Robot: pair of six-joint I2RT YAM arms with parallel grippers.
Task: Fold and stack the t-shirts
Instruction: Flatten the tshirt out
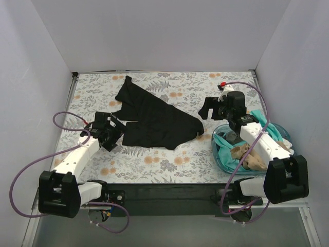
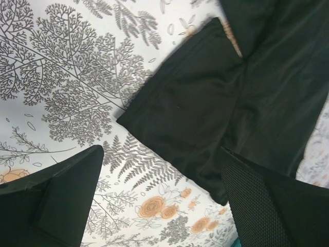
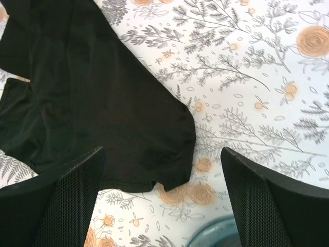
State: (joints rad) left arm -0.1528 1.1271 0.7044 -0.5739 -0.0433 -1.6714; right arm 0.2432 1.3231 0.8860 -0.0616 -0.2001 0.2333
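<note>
Our left hand (image 1: 114,133) is hovering released over one edge of the black t-shirt (image 1: 154,121); our right hand (image 1: 207,109) is hanging released above its other end on the counter (image 1: 169,159).

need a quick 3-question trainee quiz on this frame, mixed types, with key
1. True or false: the left claw is shut on the black t-shirt.
2. Where is the teal t-shirt? A) in the left claw B) in the blue tub C) under the black t-shirt
3. Fill in: the right claw hovers over the black t-shirt with jaws ___.
Key: 1 false, it is open; 2 B; 3 open.
</note>
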